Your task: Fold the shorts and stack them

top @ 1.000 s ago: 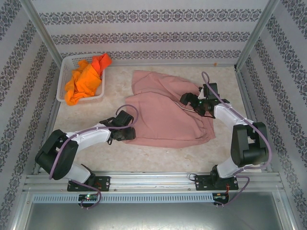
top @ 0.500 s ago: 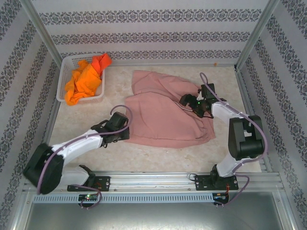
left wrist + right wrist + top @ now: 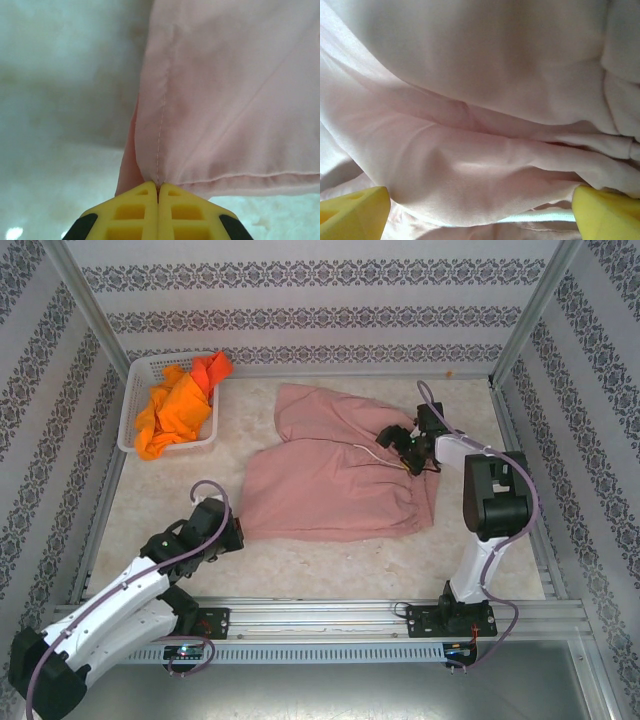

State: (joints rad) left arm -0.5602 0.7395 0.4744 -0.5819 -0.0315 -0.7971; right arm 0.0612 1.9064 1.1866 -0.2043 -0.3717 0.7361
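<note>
The dusty pink shorts lie spread in the middle of the table, wrinkled, with a white drawstring showing near the right side. My left gripper is shut on their near left corner; in the left wrist view the yellow fingertips pinch the hem seam of the pink shorts. My right gripper hovers open over the right part of the shorts. In the right wrist view its yellow fingers stand wide apart over bunched pink shorts and the drawstring. Orange shorts lie in the basket.
A white perforated basket sits at the far left corner of the table. Patterned walls and metal posts enclose the table. Bare marble tabletop runs along the near edge in front of the shorts.
My left gripper closed on the shorts' corner and drew back toward the near left, pulling that edge with it. My right gripper shifted slightly farther away, still open.
</note>
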